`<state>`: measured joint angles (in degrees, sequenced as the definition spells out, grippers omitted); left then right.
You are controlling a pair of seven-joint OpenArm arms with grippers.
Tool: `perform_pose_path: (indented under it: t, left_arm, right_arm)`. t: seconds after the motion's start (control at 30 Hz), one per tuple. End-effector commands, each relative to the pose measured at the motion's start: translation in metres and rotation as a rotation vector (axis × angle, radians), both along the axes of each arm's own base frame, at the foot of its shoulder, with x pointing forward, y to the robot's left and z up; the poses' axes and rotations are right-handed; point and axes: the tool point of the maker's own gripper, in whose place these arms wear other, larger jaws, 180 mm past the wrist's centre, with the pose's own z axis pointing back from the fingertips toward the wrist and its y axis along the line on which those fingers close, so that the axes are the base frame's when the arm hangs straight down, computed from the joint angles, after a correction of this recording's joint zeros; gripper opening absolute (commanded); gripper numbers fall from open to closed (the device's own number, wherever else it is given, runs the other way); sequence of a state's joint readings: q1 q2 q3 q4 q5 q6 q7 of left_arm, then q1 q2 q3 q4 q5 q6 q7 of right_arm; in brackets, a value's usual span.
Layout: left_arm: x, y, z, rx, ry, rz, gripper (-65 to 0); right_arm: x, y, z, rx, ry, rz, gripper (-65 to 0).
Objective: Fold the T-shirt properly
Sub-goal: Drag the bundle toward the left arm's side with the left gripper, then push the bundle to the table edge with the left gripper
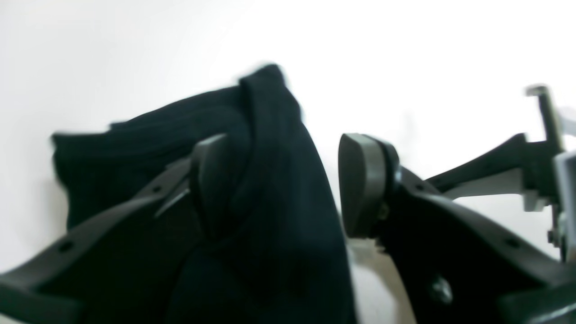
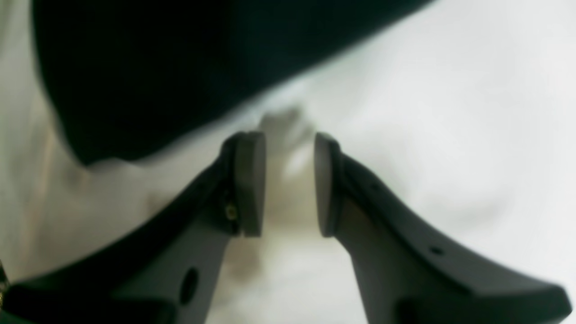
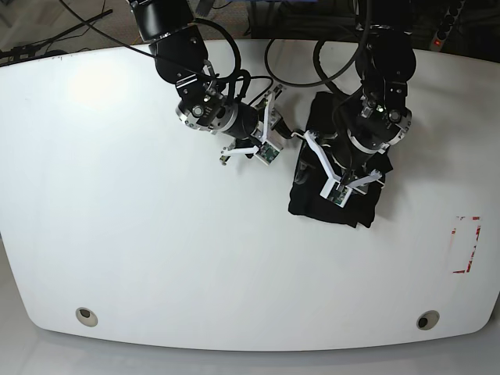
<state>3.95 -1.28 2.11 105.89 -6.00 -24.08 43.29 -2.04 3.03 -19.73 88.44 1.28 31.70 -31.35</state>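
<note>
T-shirt (image 3: 337, 181): lies as a compact black bundle right of the table's middle, already folded down to a small block, its near edge bunched rather than flat.
Left gripper (image 1: 288, 184): jaws stand apart over the bundle; a ridge of black cloth rises between them and drapes against one pad, while the other pad stands clear of it. It looks like a let-go, though I cannot tell whether the cloth is fully free.
Why there: the arm sits right over the bundle, which suits laying down or pressing a last fold.
Right gripper (image 2: 281, 184): jaws part-open with only white table (image 3: 156, 258) showing between them; it holds nothing.
Why there: it is moving just left of the shirt's edge, out of the other arm's way.
Around: black cables (image 3: 289, 55) loop at the far edge; red tape marks (image 3: 466, 246) sit near the right rim; two round fittings (image 3: 86, 316) lie near the front edge.
In the way: nothing on the table; the two arms stand close to each other.
</note>
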Motion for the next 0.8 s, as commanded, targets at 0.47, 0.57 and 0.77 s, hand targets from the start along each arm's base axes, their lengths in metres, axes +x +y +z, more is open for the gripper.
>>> perform_pose_path:
  t: [0.47,0.57,0.77]
  left_arm:
    - [-0.005,0.055,-0.051,-0.103,0.026,0.240,-30.6]
    - [-0.015,0.070,-0.088,-0.088,0.100,0.253,-30.6]
    - [-0.017,0.102,-0.126,-0.046,0.176,0.290,-30.6]
  right_arm:
    - [0.040,-0.059,0.015,0.000,-0.064,-0.159,-48.4]
    - [0.039,-0.059,0.015,-0.001,-0.062,-0.159,-48.4]
    - [0.044,-0.069,0.019,-0.004,-0.076,-0.184,-48.4]
